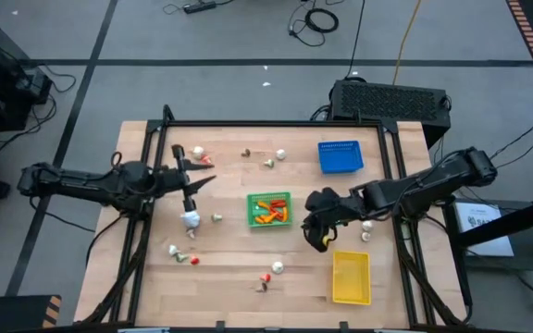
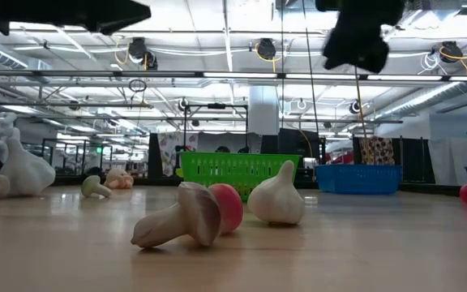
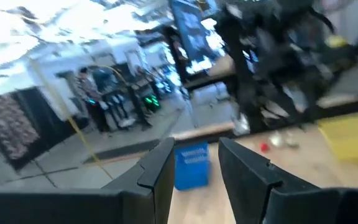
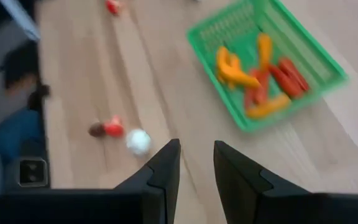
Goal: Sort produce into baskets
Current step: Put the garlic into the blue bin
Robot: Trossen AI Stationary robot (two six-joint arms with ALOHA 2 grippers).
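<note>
The table was pale wood planking inside a dark frame. Three plastic baskets sat well apart: the green basket at the middle held orange and red pieces, the blue basket stood near the far edge, the yellow basket near the front edge on the right. Open wood lay between green and blue, and between green and the front edge.

Loose produce was scattered: a white garlic, a tan mushroom and a red piece lay close together by the front edge; more small pieces sat along the far edge and at the left.

The left end effector hung over the table's left part, above a white piece; its fingers stood narrowly apart, nothing visible between them. The right end effector hovered between the green and yellow baskets, fingers slightly parted, holding nothing.
</note>
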